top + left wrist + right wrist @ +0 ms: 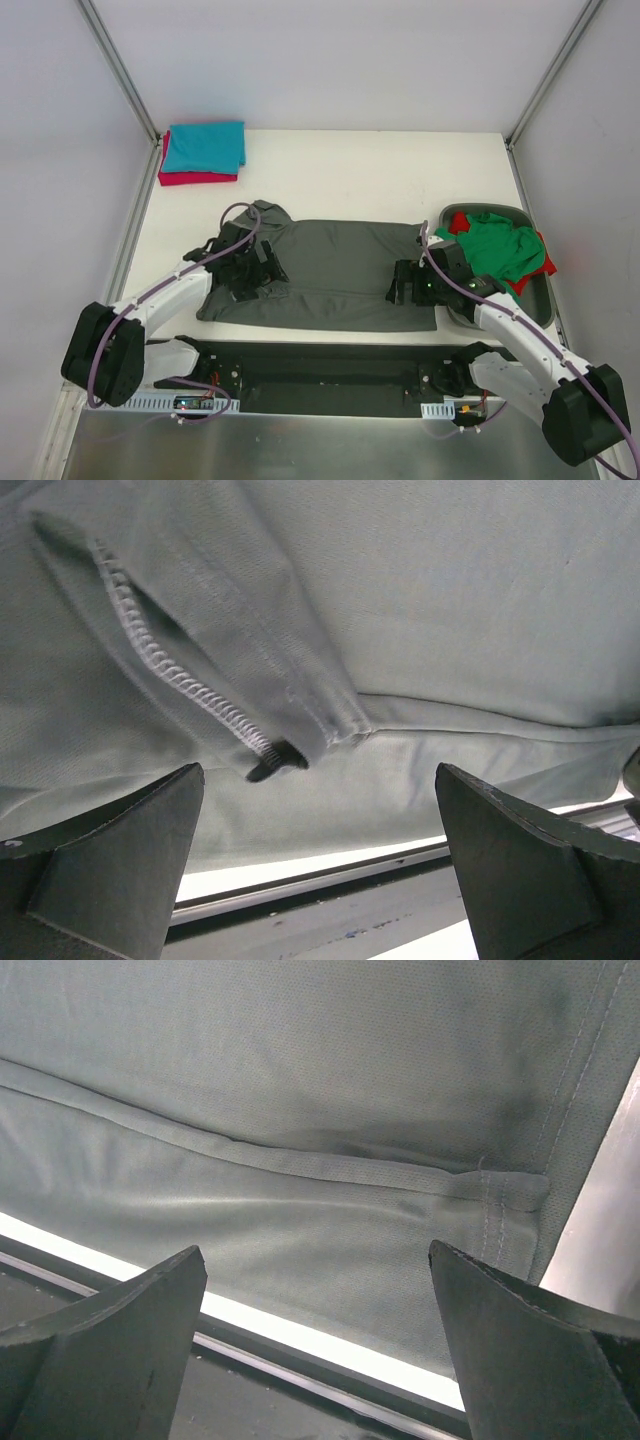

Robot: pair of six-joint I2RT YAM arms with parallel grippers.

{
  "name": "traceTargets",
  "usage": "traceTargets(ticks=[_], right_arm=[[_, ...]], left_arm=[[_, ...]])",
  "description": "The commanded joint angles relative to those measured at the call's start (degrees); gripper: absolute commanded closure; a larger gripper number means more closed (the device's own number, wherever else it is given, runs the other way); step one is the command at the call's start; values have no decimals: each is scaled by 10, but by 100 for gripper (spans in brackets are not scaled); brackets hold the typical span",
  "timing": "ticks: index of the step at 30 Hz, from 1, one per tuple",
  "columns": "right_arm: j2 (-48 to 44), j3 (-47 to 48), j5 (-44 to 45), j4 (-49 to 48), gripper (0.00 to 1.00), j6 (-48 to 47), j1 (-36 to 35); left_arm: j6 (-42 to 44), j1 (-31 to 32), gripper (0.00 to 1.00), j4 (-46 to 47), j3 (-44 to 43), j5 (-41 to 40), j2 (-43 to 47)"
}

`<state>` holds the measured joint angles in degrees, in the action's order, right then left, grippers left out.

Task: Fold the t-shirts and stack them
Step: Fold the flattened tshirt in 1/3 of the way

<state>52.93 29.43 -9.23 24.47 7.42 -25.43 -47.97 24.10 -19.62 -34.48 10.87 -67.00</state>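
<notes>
- On the white counter [360, 170], near its front edge and between the two arms, a grey t-shirt [335, 275] lies spread out wide. It is mostly flat, with one end bunched at its far-left corner.
- The left claw [258, 270] sits over the shirt's left part. Its wrist view shows the fingers [120, 860] spread wide apart, with a stitched hem and a folded flap of grey cloth ahead of them and nothing pinched.
- The right claw [405, 283] sits over the shirt's right end, also open. Its wrist view shows a seamed fold of cloth and the counter's pale edge beyond.
- At the far-left corner of the counter is a folded stack: a teal shirt [205, 147] on top of a red shirt [195, 179].
- At the right side stands a grey bin [540, 300], just beside the grey shirt's right end. It holds a crumpled green shirt [497, 245], and some red cloth [546, 266] shows under that.
- A black base plate [320, 375] runs along the near edge, carrying both arms.
- Plain white wall panels [330, 60] enclose the counter, with metal posts [120, 70] in the back corners.
</notes>
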Motion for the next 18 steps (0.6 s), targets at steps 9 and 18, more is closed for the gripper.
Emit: traceTargets(ticks=[9, 18], right_arm=[[5, -8, 31, -6, 4, -11, -2], [0, -7, 33, -5, 4, -20, -1]], left_arm=[[23, 24, 1, 33, -124, -19, -110], [71, 30, 1, 35, -215, 23, -206]])
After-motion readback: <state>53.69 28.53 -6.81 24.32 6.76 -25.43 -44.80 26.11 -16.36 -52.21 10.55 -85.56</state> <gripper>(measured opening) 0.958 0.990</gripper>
